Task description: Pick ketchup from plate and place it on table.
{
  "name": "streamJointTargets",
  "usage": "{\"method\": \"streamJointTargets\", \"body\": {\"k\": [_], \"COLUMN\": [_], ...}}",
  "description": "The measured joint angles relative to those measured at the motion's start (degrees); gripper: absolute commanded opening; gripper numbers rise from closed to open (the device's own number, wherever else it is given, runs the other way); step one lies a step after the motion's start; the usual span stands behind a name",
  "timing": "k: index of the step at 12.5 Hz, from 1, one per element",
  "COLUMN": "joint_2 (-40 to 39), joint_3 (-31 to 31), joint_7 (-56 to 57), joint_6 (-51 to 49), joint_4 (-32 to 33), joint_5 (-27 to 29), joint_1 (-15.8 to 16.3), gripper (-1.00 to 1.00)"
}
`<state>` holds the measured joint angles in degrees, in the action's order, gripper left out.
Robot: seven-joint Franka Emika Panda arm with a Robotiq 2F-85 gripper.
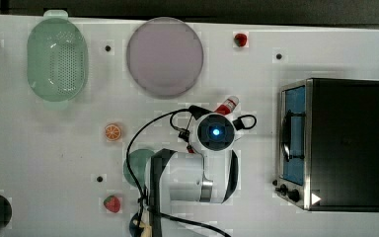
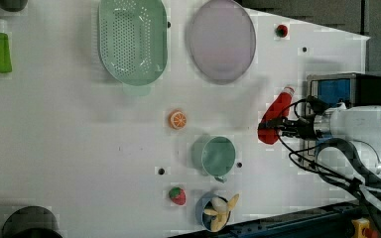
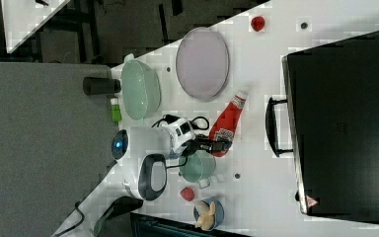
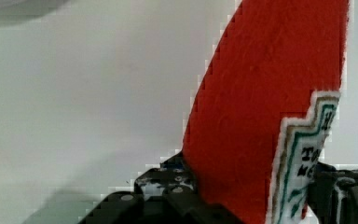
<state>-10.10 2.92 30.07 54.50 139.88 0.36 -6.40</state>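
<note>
I see the ketchup (image 3: 228,121) off the plate (image 3: 202,63) now. It is a red bottle with a white label and a pale tip. In the right view it sits just past the plate's lower rim, with its tip pointing back toward the plate. The plate itself is bare.

My claw (image 2: 273,125) is letting go of the bottle at its fat bottom end. The dark fingers (image 4: 177,189) sit on each side of the red body, about half open, and opening. In the wrist view the red bottle stands right between them, with the white worktop (image 4: 84,107) behind it. I cannot tell if the bottle rests on the worktop or hangs just over it.

In the left view the bottle is between the plate and the black oven (image 2: 349,89). The white arm (image 2: 362,129) reaches in from the left view's right.

Further out, a green cup (image 2: 217,156) sits near the claw. An orange slice (image 2: 177,119) lies beside it. A green strainer (image 2: 132,39) sits next to the plate. A strawberry (image 2: 177,195) and a blue bowl of bananas (image 2: 218,212) are by the near edge.
</note>
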Motion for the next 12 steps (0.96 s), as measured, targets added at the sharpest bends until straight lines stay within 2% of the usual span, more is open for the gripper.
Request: {"method": "streamJointTargets", "body": {"k": [2,3,8,12], "joint_2": [0.3,0.5,7.7,15.7], "joint_3": [-0.1,-0.1,-0.4,0.5], "joint_7": [-0.1,-0.1,-3.1,-15.2], "joint_6": [0.4,0.5,-1.9,-17.8], "joint_4": [0.1,-0.1,-0.7,-7.4], "joint_5": [0.0,-0.1,-0.2,-0.4], "joint_1": [0.1,0.1,-0.1,0.2], "gripper": [0.95,1.0,1.0,1.0]}}
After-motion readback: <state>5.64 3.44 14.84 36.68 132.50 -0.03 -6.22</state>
